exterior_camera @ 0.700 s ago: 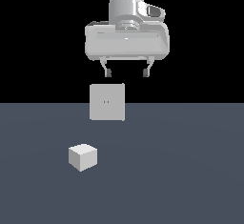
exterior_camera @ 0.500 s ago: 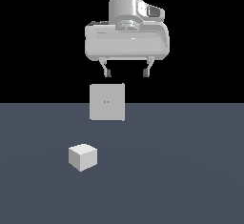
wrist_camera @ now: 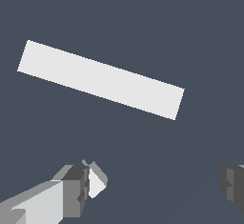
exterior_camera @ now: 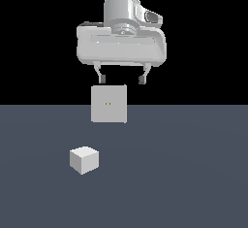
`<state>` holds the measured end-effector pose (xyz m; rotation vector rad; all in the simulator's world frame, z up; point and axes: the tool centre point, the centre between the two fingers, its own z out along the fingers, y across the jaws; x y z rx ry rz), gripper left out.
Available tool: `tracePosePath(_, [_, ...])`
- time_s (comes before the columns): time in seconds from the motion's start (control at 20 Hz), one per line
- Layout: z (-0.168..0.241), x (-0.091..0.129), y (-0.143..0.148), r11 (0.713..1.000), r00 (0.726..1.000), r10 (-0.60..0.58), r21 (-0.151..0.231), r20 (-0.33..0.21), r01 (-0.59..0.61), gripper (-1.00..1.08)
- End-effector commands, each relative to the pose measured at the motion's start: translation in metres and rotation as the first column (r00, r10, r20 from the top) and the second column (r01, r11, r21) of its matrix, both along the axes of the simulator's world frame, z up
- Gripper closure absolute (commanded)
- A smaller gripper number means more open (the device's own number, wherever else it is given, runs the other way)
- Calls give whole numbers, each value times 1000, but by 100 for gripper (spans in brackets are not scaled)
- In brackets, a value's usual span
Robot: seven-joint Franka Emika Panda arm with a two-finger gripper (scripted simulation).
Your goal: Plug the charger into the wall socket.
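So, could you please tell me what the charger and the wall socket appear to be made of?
The charger looks like plain matte off-white plastic: flat shaded faces, no gloss, no markings, though a render leaves this open. The wall socket has the same flat off-white finish, with two tiny yellowish holes at its centre that might suggest brass contacts.

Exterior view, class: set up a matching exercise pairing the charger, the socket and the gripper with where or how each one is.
Things:
1. charger
2. socket
3. gripper

States:
A. upright plate with two tiny holes at its centre
B. up in the air above the plate, jaws apart and empty
C. lying on the floor, nearer the camera, toward the exterior view's left

Pairs: 1-C, 2-A, 3-B
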<state>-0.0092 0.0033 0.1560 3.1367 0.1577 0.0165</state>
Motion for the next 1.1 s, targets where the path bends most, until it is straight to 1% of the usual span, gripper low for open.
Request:
tracePosePath(0.0, [-7, -5, 7, 999, 999, 54, 3, 6, -54, -92])
tracePosePath(0.2, [-21, -17, 20, 987, 987, 162, 7, 18, -162, -92])
tracePosePath(0.4, [-37, -32, 33, 958, 958, 285, 11, 33, -285, -92])
tracePosePath(0.55, [-49, -45, 42, 928, 927, 372, 12, 44, -373, -92])
tracePosePath(0.75, [-64, -60, 51, 878, 877, 477, 12, 58, -478, -92])
tracePosePath(1.05, [-81, -79, 58, 811, 809, 583, 11, 73, -585, -92])
